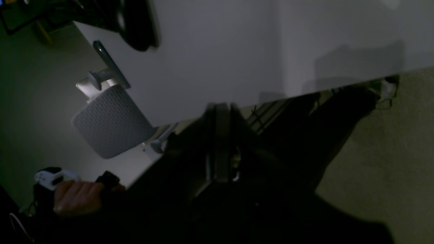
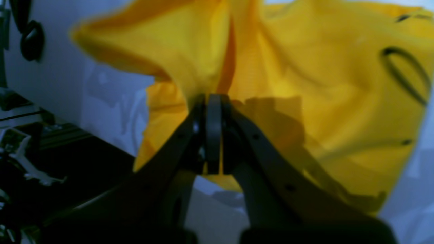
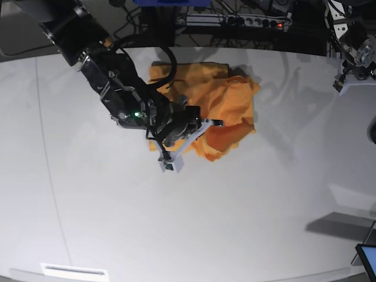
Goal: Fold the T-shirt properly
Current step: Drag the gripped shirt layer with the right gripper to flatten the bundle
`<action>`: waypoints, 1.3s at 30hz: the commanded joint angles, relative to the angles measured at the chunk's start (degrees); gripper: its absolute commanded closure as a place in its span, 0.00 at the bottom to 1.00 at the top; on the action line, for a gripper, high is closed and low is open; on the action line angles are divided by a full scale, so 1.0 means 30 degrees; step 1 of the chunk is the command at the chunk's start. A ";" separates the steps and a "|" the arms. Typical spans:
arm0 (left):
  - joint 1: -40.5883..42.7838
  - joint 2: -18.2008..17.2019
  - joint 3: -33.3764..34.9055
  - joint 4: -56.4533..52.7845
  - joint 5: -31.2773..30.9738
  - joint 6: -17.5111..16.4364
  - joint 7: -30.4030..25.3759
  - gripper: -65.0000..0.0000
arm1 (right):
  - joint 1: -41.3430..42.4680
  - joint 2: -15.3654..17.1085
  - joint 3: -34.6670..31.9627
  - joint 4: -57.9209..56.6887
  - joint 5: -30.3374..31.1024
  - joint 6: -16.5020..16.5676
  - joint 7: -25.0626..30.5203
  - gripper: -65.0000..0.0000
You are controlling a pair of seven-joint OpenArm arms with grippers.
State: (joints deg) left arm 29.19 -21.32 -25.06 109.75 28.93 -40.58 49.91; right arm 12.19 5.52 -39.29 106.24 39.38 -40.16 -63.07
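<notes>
The orange-yellow T-shirt (image 3: 229, 100) lies crumpled in a heap on the white table (image 3: 176, 223), toward the back middle. My right gripper (image 3: 212, 124) reaches into the shirt's front-left part. In the right wrist view its black fingers are pressed together at the right gripper (image 2: 214, 98), shut on a bunched fold of the T-shirt (image 2: 305, 84), whose cloth fans out above and to the right. My left gripper (image 1: 222, 113) is dark and blurred, its fingers together with nothing between them, out past the table's edge (image 1: 305, 91). That left arm (image 3: 352, 59) sits at the far right back, well away from the shirt.
A power strip (image 3: 235, 20) and cables lie beyond the table's back edge. A screen corner (image 3: 367, 258) shows at the bottom right. The left wrist view shows a grey mesh chair (image 1: 112, 125), a phone on a mount (image 1: 110, 64) and a person's hand (image 1: 78, 198) by a white controller.
</notes>
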 commanded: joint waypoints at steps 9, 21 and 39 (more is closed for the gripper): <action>0.0072 -0.0321 -0.0131 0.0294 0.0335 0.0192 0.0140 1.00 | 0.1257 -0.0770 -0.0281 0.0207 0.0018 0.0054 0.0202 1.00; 0.0102 -0.0204 -0.0131 0.0294 0.0335 0.0192 0.0110 1.00 | 0.1638 -0.1151 -0.2391 -0.2108 -0.0070 0.0054 0.1697 1.00; 0.0072 -0.0028 -0.0160 0.0265 0.0335 0.0192 0.0110 1.00 | 0.1696 -0.0594 -0.2508 -0.1082 -0.0012 0.0054 0.1081 1.00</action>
State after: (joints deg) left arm 29.36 -20.49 -25.12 109.73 28.93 -40.58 49.91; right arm 16.23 4.43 -47.22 101.95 38.96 -40.18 -60.47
